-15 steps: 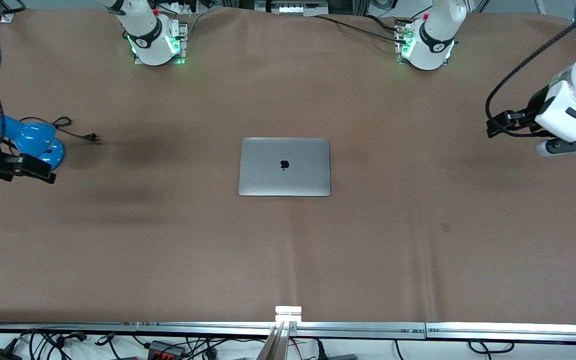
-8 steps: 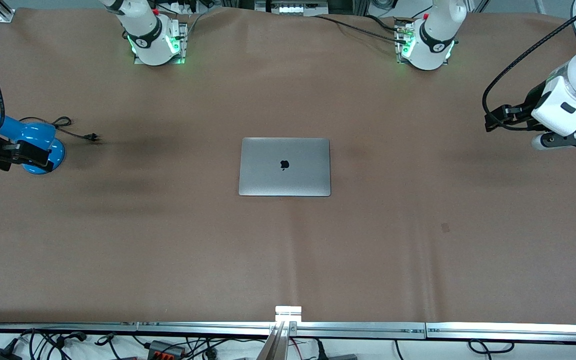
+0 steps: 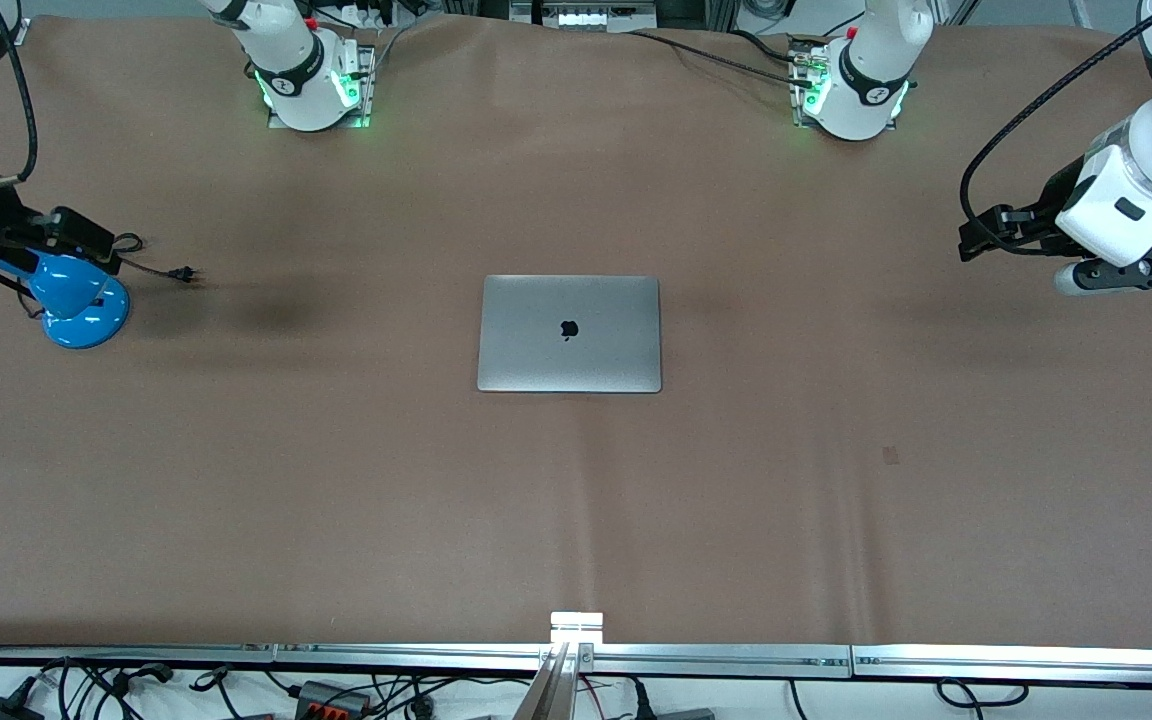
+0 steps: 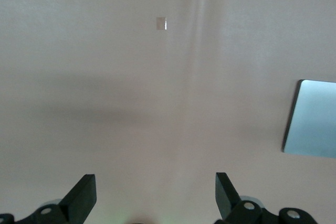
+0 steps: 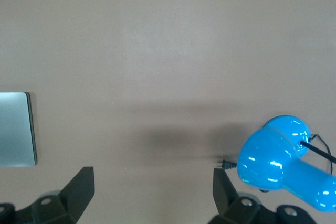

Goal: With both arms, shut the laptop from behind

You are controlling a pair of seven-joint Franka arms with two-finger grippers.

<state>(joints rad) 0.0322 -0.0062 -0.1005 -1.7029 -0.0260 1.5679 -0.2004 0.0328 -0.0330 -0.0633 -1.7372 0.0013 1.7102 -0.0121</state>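
Both grippers spread wide, up in the air at the table's two ends — laptop shut flat between them

Left gripper (image 4: 152,195) hangs with fingers (image 4: 84,195) parted over bare brown table (image 3: 836,520), well apart from the laptop (image 3: 570,334) toward the left arm's end; right gripper (image 5: 152,192) is likewise released, empty, over bare table between the laptop and the blue desk lamp (image 3: 76,300) at the right arm's end — the laptop lies mid-table, lid down, apple logo (image 3: 568,329) up, touched by neither arm

My right gripper (image 5: 152,195) is hovering spread over bare table (image 5: 168,51), the laptop (image 5: 16,129) and blue lamp (image 5: 278,161) lying well apart.
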